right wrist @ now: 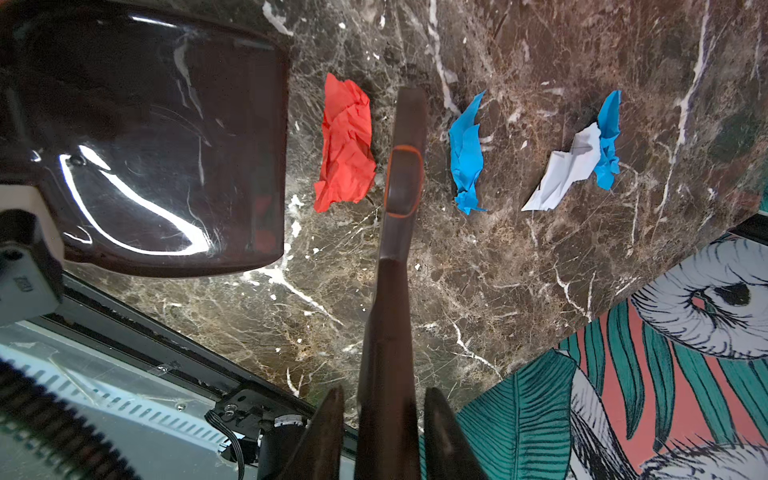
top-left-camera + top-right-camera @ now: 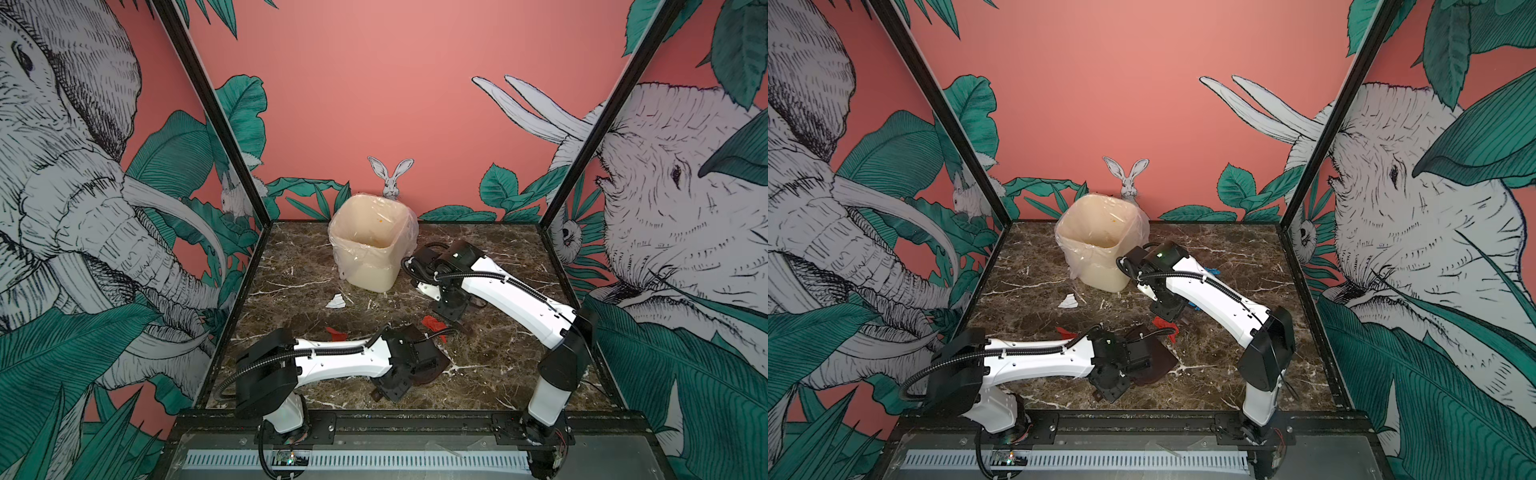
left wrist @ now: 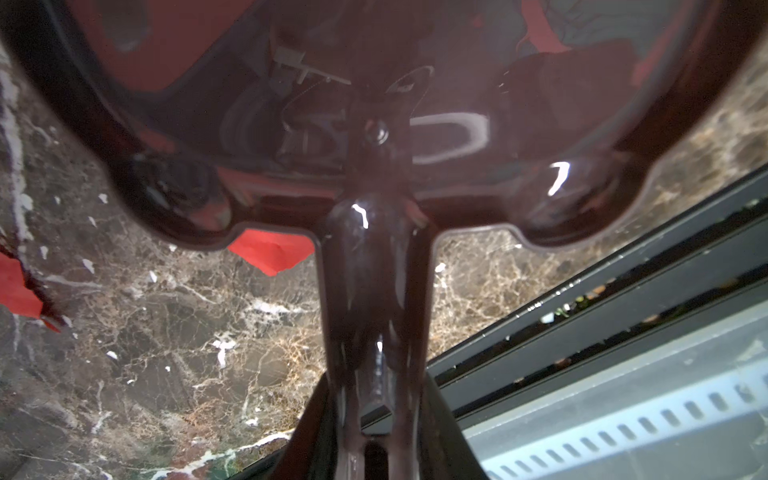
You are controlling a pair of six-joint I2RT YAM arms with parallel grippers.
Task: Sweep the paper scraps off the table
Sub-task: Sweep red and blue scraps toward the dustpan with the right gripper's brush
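Near the front edge of the table (image 2: 498, 353), the left gripper (image 3: 376, 436) is clamped on the handle of a dark dustpan (image 3: 374, 124). Farther in, the right gripper (image 1: 386, 432) is closed around a brush (image 1: 401, 183). Red, blue and white paper scraps (image 1: 345, 145) lie on either side of it. One white scrap (image 2: 336, 301) lies before the lined bin (image 2: 370, 245) at the back.

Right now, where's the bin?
In both top views the bin stands at the back of the table, slightly left of centre, with a white paper scrap just in front of it.
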